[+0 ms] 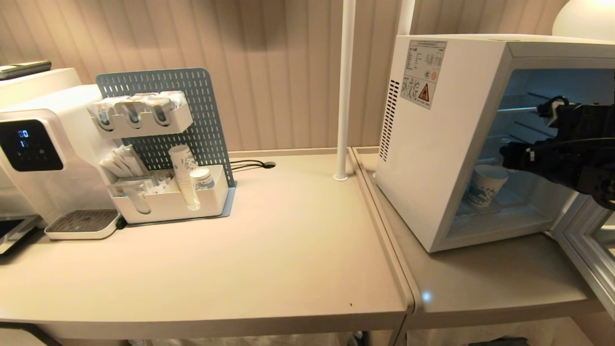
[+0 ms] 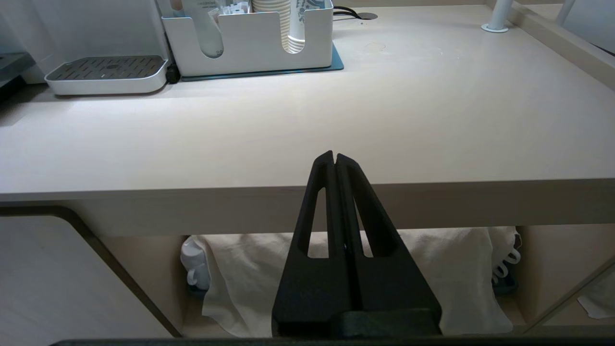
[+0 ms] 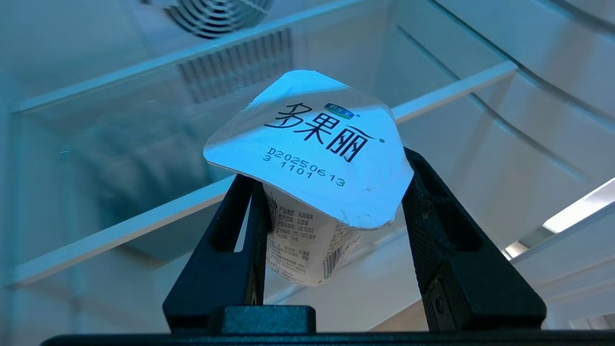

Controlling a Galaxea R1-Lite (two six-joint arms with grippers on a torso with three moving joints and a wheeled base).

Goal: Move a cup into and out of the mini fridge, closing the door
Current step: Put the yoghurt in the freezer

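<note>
Now, step: right gripper point(image 3: 331, 211) carries the small white foil-lidded cup point(image 3: 312, 192) inside the white box-shaped mini fridge point(image 1: 447, 144)
Grip: jaws half-wide, clamped on the cup's sides
Next: lower it upright on a shelf, release
Left gripper point(image 2: 335, 161): closed, empty, parked

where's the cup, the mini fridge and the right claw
cup point(image 3: 317, 144), right wrist view, foil lid
mini fridge point(image 1: 423, 158), head view, white side wall
right claw point(image 3: 331, 226), right wrist view, between its fingertips, around the cup

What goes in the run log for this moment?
right gripper: shut on cup, inside mini fridge | door: open | left gripper: shut, parked
</note>
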